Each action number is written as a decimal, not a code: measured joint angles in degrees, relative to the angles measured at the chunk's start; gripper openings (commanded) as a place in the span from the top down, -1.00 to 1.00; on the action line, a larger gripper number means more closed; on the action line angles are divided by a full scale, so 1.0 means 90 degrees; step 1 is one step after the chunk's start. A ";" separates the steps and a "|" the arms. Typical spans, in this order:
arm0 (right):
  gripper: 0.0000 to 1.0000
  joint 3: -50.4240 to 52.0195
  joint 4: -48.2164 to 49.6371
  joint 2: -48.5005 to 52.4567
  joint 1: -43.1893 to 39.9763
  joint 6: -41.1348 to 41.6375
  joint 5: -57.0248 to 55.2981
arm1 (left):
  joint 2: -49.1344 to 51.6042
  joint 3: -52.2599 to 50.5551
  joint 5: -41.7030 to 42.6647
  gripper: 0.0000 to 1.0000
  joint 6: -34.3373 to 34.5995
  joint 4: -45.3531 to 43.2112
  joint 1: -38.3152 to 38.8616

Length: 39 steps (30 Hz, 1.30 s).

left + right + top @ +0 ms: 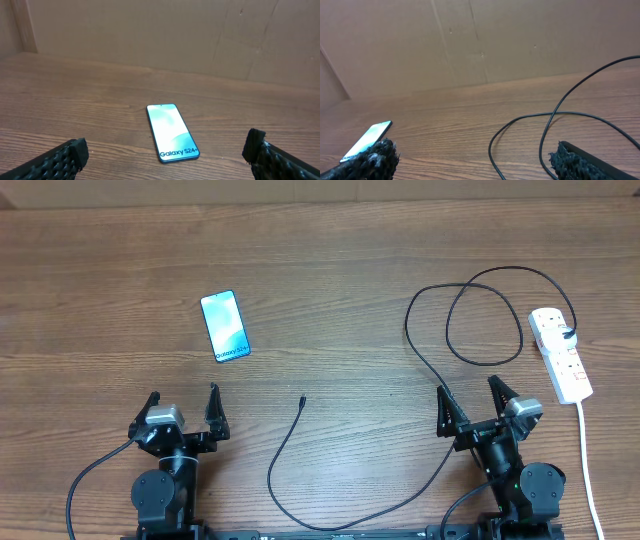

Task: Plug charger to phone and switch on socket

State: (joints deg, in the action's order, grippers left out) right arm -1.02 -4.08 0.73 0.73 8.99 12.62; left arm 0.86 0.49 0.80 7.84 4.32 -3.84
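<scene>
The phone (224, 327) lies flat on the wooden table at the left, blue screen up; the left wrist view shows it (171, 132) just ahead of my fingers. The charger's black cable (437, 370) loops across the right half. Its small connector tip (302, 398) lies free mid-table, and its black plug (567, 333) sits in the white socket strip (560, 354) at the far right. The cable also shows in the right wrist view (545, 131). My left gripper (183, 408) is open and empty, short of the phone. My right gripper (473, 401) is open and empty over the cable.
The socket's white cord (588, 460) runs down the right edge toward the front. A brown cardboard wall (160, 35) stands along the table's far side. The phone shows small at the left in the right wrist view (367, 140).
</scene>
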 measured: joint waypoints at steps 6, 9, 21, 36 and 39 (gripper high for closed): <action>-1.00 0.0000 -0.0002 0.0000 0.0000 -0.0002 0.0000 | 0.0000 0.0000 0.0000 -0.99 0.0000 0.0000 0.0000; -1.00 0.0000 0.0002 0.0000 0.0000 -0.0002 0.0000 | 0.0000 0.0000 0.0000 -1.00 0.0000 0.0000 0.0000; -1.00 0.0000 0.0000 0.0000 0.0000 -0.0002 0.0000 | 0.0000 0.0000 0.0005 -0.99 0.0068 0.0000 0.0000; -1.00 0.0000 0.0007 0.0000 0.0000 -0.0002 0.0002 | 0.0512 0.2305 0.0335 -1.00 -0.0090 0.1899 0.0000; -1.00 0.0000 -0.0002 0.0000 0.0000 -0.0002 0.0000 | 0.1248 0.3925 0.0588 -1.00 -0.0104 0.2681 0.0000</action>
State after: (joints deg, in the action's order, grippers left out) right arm -1.02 -4.10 0.73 0.73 8.97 12.62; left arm 12.10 35.81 6.09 6.90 28.45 -3.84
